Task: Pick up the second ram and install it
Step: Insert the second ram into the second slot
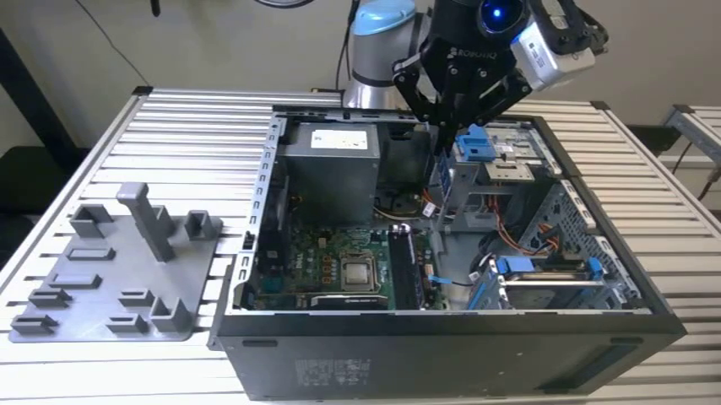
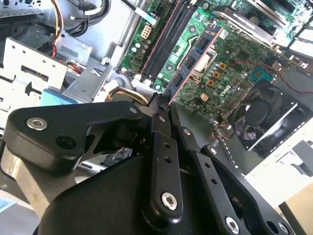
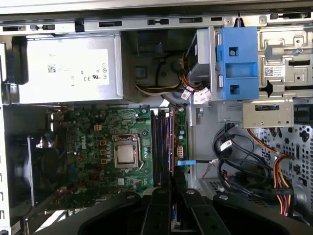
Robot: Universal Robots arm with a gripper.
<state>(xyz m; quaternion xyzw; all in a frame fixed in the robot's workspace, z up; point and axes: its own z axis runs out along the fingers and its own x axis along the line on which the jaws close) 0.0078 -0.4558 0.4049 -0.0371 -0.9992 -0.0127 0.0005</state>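
Gripper: clenched on the second ram by one end, so the board hangs edge-down for insertion.
Ram position: inside the open case, above the long black sockets of the motherboard (apparently aligned lengthwise), not yet seated.

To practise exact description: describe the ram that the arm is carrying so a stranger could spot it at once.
Find the open computer case and the green motherboard inside it. Over it hangs the black pincer, shut on the ram, a slim dark board. Unlike the long black sockets nearby, it is gripped at one end, not fixed to the motherboard.
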